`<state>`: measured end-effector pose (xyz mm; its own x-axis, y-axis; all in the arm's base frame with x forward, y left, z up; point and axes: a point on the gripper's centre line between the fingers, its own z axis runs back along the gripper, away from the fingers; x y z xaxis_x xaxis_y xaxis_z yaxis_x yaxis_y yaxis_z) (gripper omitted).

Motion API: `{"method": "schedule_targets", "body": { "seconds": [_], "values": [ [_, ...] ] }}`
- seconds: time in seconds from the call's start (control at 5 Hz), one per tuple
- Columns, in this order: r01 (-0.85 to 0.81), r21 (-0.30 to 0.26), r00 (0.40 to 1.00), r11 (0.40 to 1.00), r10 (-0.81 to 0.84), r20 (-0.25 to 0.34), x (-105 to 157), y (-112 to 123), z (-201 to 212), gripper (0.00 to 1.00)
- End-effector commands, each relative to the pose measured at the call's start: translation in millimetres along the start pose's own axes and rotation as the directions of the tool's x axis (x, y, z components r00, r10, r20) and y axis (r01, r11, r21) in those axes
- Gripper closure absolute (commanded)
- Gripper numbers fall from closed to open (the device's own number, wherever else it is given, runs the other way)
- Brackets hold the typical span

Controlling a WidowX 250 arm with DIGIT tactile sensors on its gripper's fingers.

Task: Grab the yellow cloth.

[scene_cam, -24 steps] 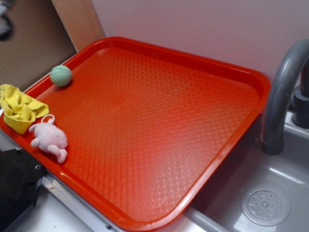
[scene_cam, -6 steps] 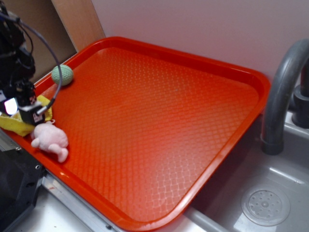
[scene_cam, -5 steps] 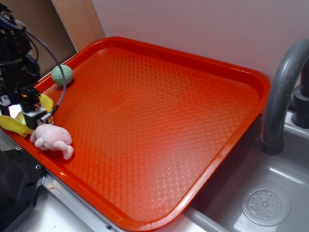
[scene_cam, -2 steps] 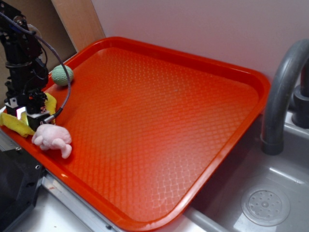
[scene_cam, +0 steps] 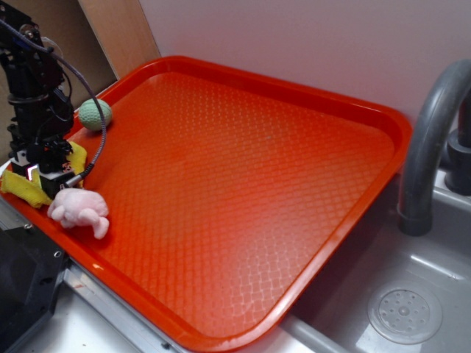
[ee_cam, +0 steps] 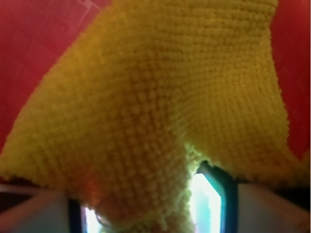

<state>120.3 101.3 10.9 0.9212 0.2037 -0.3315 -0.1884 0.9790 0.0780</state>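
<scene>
The yellow cloth [scene_cam: 20, 188] lies bunched at the left edge of the red tray [scene_cam: 235, 184], partly hidden under my gripper [scene_cam: 41, 173]. In the wrist view the yellow cloth [ee_cam: 160, 97] fills nearly the whole frame and rises in a tent shape up into my gripper [ee_cam: 146, 213]. A wad of it is pinched between the two fingers [ee_cam: 216, 204], so the gripper is shut on the cloth. Red tray shows only at the corners of that view.
A pink plush toy [scene_cam: 78, 210] lies right in front of the gripper, touching the cloth's edge. A green knitted ball [scene_cam: 94, 114] sits behind it on the tray. To the right are a grey faucet [scene_cam: 430, 140] and a sink with a drain [scene_cam: 405, 313].
The arm came down from the upper left onto the yellow cloth and nudged the pink toy slightly. In the last half second it has hardly moved.
</scene>
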Motion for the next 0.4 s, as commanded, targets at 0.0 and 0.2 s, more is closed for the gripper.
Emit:
{"method": "schedule_targets", "body": {
  "seconds": [0.0,0.2],
  "values": [
    [0.111,0.037,0.97,0.993,-0.116,0.212,-23,-9,62,1.0],
    [0.209,0.076,0.898,0.975,-0.222,0.38,-13,-49,120,1.0]
  ]
}}
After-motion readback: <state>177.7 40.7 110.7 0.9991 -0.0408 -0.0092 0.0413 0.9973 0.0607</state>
